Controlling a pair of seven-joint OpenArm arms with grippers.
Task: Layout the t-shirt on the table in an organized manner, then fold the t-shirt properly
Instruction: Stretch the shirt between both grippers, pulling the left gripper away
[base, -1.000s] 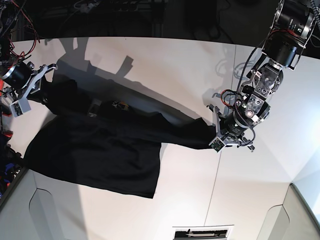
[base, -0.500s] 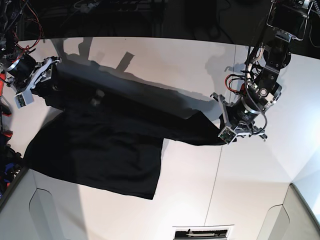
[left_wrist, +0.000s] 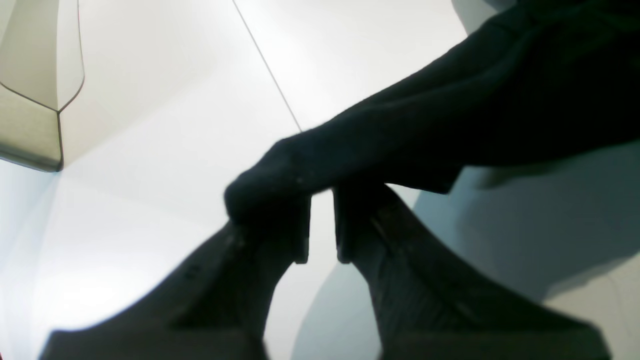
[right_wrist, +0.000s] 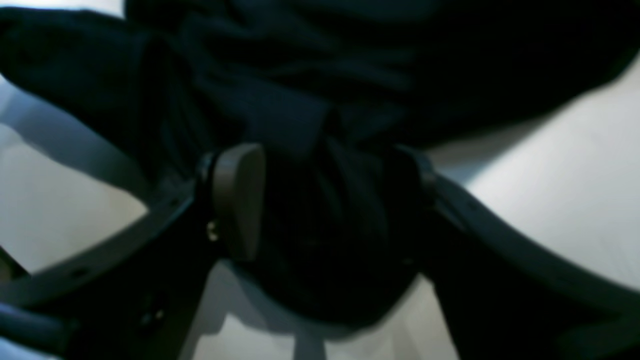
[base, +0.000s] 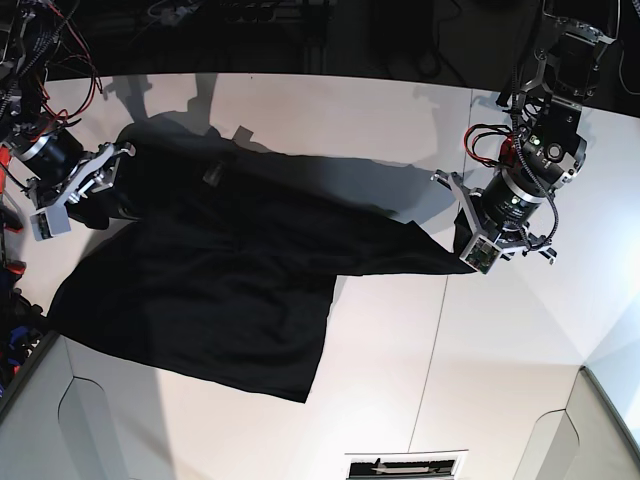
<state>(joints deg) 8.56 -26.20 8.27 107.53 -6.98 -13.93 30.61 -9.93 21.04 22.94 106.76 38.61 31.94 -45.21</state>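
The black t-shirt (base: 220, 290) lies spread on the white table (base: 400, 380), plain side up, with one long corner drawn out to the right. My left gripper (base: 470, 255) sits at that corner. In the left wrist view its fingers (left_wrist: 355, 220) stand a narrow gap apart, left gripper (left_wrist: 322, 210) nearly shut, and the t-shirt (left_wrist: 450, 110) drapes over one tip. My right gripper (base: 105, 170) is at the shirt's far left edge. In the right wrist view the right gripper (right_wrist: 325, 200) is wide open, with bunched t-shirt (right_wrist: 325, 75) lying loose between its pads (right_wrist: 240, 200).
A thin dark seam (base: 435, 330) runs down the table right of the shirt. A dark slot (base: 405, 466) sits at the front edge, between angled corner panels (base: 90, 420). Red cables (base: 60, 50) hang at the back left.
The right gripper has gone from shut to open. The shirt's lifted upper edge is still up off the table. The left arm lifted the right corner higher.
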